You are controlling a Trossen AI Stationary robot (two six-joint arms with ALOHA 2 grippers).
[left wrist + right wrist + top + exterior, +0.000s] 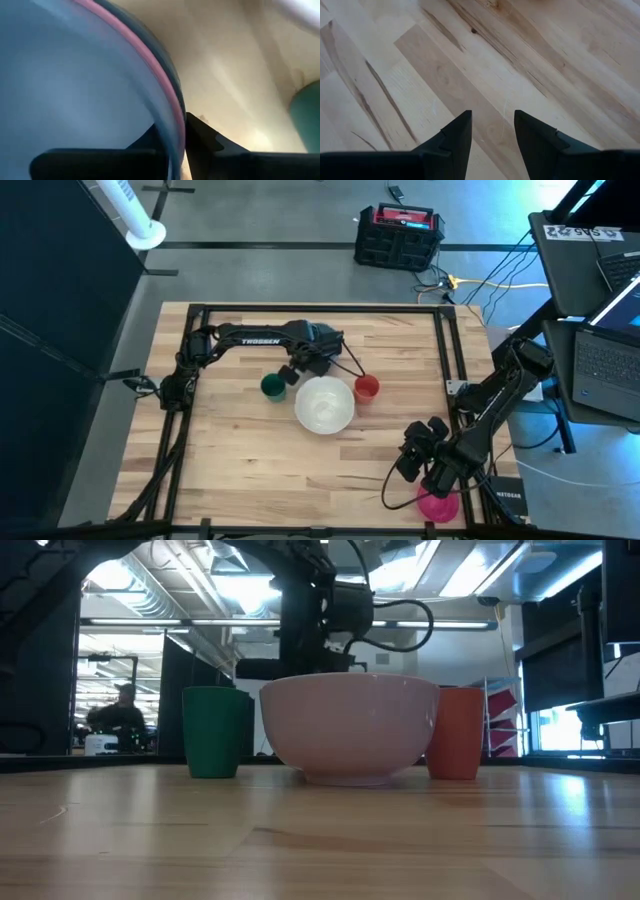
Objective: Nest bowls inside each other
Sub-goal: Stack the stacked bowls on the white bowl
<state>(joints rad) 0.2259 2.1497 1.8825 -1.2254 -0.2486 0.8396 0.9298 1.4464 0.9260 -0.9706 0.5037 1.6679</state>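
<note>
A white bowl point(323, 404) stands on its base in the middle of the wooden table; in the low view the bowl point(350, 730) looks pale pink. In the left wrist view the rim of a separate blue bowl shows a pink line with a darker edge outside it, so more than one bowl may be nested. My left gripper point(312, 366) is at the blue bowl's rim, shut on it. A magenta bowl point(438, 505) sits near the table's front right corner, partly under my right arm. My right gripper point(415, 455) hovers open over bare wood point(490, 80). My left gripper point(172, 127) pinches the blue bowl's rim point(176, 112), one finger point(150, 142) inside the bowl and the other outside. The fingers come from above, slanting steeply down. The white bowl stands upright with its base on the table point(350, 778).
A small green cup point(272, 386) stands just left of the bowl and a small red cup point(366, 388) just right of it, both close to the rim. A black frame point(440, 340) borders the table. Bare wood lies toward the near edge.
</note>
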